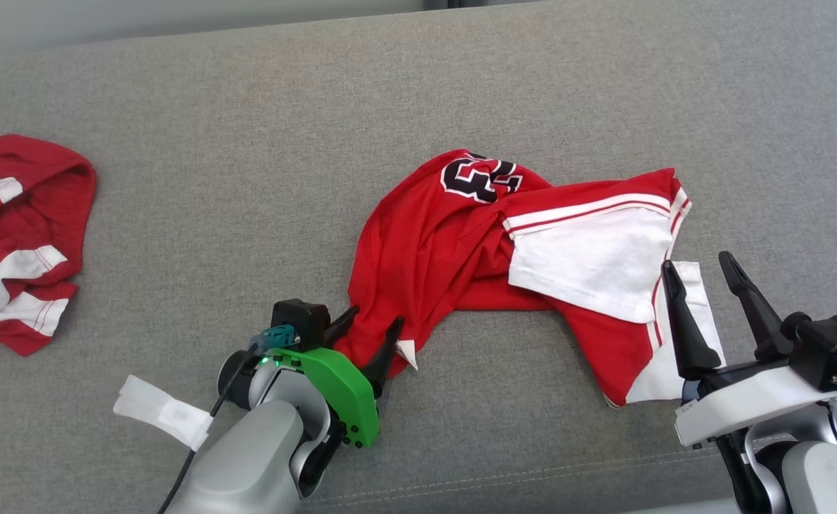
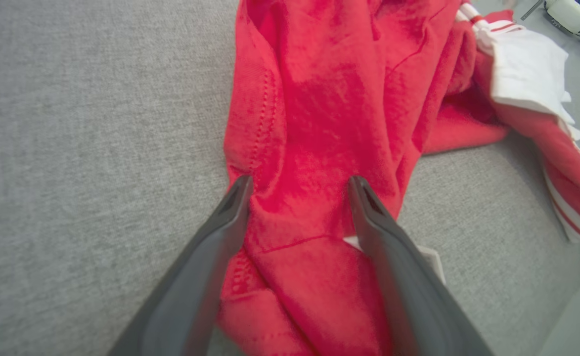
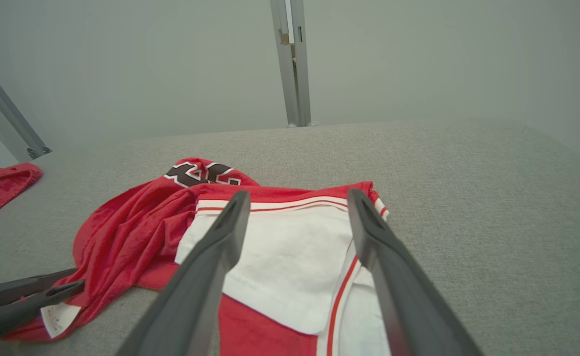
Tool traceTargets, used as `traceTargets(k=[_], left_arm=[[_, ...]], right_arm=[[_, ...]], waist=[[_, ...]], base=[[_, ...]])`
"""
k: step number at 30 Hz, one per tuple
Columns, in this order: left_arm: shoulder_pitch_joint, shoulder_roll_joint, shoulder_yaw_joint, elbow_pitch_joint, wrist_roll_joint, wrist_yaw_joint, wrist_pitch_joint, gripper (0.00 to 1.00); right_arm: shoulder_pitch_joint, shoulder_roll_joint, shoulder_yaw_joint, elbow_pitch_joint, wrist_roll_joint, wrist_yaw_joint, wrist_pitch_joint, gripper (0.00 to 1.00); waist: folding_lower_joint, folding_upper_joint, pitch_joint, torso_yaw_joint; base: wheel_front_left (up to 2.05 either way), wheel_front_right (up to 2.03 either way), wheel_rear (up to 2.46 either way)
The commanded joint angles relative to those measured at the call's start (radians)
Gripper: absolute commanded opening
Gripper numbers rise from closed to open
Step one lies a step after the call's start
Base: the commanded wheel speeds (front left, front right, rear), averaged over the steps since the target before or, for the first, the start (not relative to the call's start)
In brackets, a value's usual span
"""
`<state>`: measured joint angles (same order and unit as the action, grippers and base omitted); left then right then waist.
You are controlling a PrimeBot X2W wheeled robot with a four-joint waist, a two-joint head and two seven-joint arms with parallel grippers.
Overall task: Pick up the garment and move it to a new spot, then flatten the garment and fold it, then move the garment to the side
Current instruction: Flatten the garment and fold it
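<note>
The garment point(image 1: 461, 243), red with white panels and a dark number, lay crumpled in the middle of the head view on the grey surface point(image 1: 247, 128). At lower centre-left the left gripper point(image 1: 375, 316) stood wide, straddling the garment's lower left corner. In the left wrist view red cloth lay between its fingers point(image 2: 210, 247), not pinched. At lower right the right gripper point(image 1: 696, 260) was also wide and held nothing, its tips over the white panel point(image 1: 589, 264) at the garment's right end. A second red garment point(image 1: 18, 235) lay at the left edge, well apart. A white strip point(image 1: 161, 410) lay at lower left.
</note>
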<state>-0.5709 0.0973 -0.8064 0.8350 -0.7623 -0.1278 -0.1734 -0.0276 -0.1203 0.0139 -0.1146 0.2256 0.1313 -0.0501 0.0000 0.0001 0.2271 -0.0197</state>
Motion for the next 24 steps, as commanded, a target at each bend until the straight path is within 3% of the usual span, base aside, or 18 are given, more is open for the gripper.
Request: traceTargets(k=[1, 2, 3, 12, 14, 24], left_arm=[[-0.013, 0.001, 0.004, 0.016, -0.017, -0.004, -0.005, 0.94], [-0.018, 0.006, 0.010, 0.023, -0.019, -0.003, -0.018, 0.32], [-0.019, 0.010, 0.015, 0.032, -0.024, -0.003, -0.022, 0.00], [-0.028, 0.039, 0.038, 0.031, -0.039, -0.002, -0.060, 0.00], [-0.035, 0.051, 0.054, 0.016, -0.033, 0.015, -0.071, 0.00], [-0.012, 0.218, 0.238, -0.267, 0.051, 0.180, -0.092, 0.00]], right_arm=[[-0.012, 0.001, -0.002, 0.002, 0.000, -0.001, -0.007, 1.00], [-0.013, 0.001, -0.003, 0.003, 0.000, -0.001, -0.008, 1.00], [-0.014, 0.002, -0.004, 0.003, -0.001, -0.001, -0.010, 1.00], [-0.011, 0.009, -0.021, 0.010, -0.009, -0.001, -0.023, 1.00], [-0.009, 0.012, -0.024, 0.011, -0.011, -0.001, -0.023, 1.00], [-0.002, 0.025, -0.034, 0.017, -0.018, -0.001, -0.033, 1.00]], waist=[[0.0000, -0.0001, 0.002, 0.001], [0.0000, -0.0001, 0.003, 0.001], [0.0000, -0.0001, 0.003, 0.000], [0.0000, -0.0001, -0.001, 0.004], [0.0000, -0.0001, -0.001, 0.005], [0.0000, -0.0001, -0.004, 0.029]], base=[[0.00, 0.00, 0.00], [0.00, 0.00, 0.00], [0.00, 0.00, 0.00], [0.00, 0.00, 0.00], [0.00, 0.00, 0.00], [0.00, 0.00, 0.00]])
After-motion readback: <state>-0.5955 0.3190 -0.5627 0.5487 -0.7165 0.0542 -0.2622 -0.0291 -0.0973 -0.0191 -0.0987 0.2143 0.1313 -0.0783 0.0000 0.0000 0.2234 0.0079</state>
